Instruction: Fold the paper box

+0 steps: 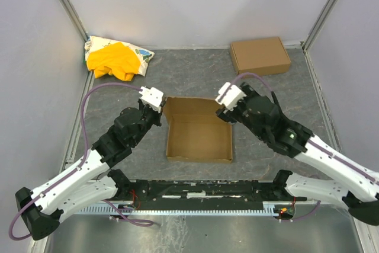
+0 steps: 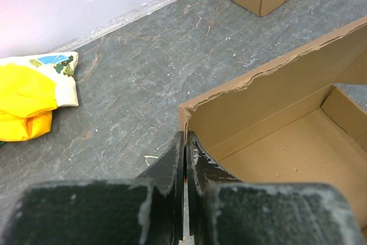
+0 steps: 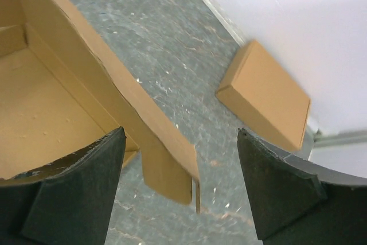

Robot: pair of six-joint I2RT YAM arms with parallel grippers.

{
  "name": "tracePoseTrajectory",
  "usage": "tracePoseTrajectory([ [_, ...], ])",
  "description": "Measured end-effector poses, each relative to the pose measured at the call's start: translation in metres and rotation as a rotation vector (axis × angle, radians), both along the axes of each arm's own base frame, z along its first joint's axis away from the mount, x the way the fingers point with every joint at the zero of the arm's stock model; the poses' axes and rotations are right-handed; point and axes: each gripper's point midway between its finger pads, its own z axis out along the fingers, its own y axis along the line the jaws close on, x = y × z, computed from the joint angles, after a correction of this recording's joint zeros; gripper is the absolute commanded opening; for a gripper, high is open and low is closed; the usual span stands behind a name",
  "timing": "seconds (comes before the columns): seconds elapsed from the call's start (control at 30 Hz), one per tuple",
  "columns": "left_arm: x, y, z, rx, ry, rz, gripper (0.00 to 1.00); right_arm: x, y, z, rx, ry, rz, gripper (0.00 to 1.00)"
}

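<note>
Cardboard box [image 1: 198, 137], half-erected at mid-worktop [image 1: 266, 87], sits between both arms, each equally near: left fingers [image 2: 179, 156] are shut at its far-left corner (a grip on the wall cannot be confirmed), right fingers [image 1: 222, 112] stand wide open astride the far-right wall end, holding nothing.

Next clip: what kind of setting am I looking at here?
Most likely a lab robot workcell, not a home or shop: plain white panel walls in metal framing enclose a grey table, with a left arm and right arm bolted at its near edge.
</note>
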Motion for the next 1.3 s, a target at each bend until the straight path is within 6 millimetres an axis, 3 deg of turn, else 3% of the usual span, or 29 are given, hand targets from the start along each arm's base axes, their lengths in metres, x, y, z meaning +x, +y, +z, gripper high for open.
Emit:
tracePoseTrajectory([
  [0.2, -0.001, 0.001, 0.003, -0.006, -0.006, 0.000, 0.03, -0.013, -0.055, -0.019, 0.218, -0.007, -0.236, 0.77],
  [0.47, -0.001, 0.001, 0.003, -0.006, -0.006, 0.000, 0.03, -0.022, -0.091, -0.076, 0.371, 0.032, -0.431, 0.93],
  [0.67, 0.000, 0.001, 0.002, -0.004, -0.005, 0.004, 0.03, -0.013, -0.095, -0.097, 0.381, 0.053, -0.483, 0.92],
  [0.93, 0.000, 0.002, 0.002, -0.003, -0.005, 0.007, 0.03, 0.009, -0.103, -0.101, 0.461, 0.110, -0.488, 0.88],
  [1.17, 0.001, 0.002, 0.001, 0.001, -0.003, 0.012, 0.03, 0.008, -0.069, -0.120, 0.460, 0.243, -0.322, 0.83],
  [1.3, 0.002, 0.001, -0.003, 0.011, 0.006, 0.014, 0.03, 0.000, -0.052, -0.125, 0.463, 0.300, -0.226, 0.73],
])
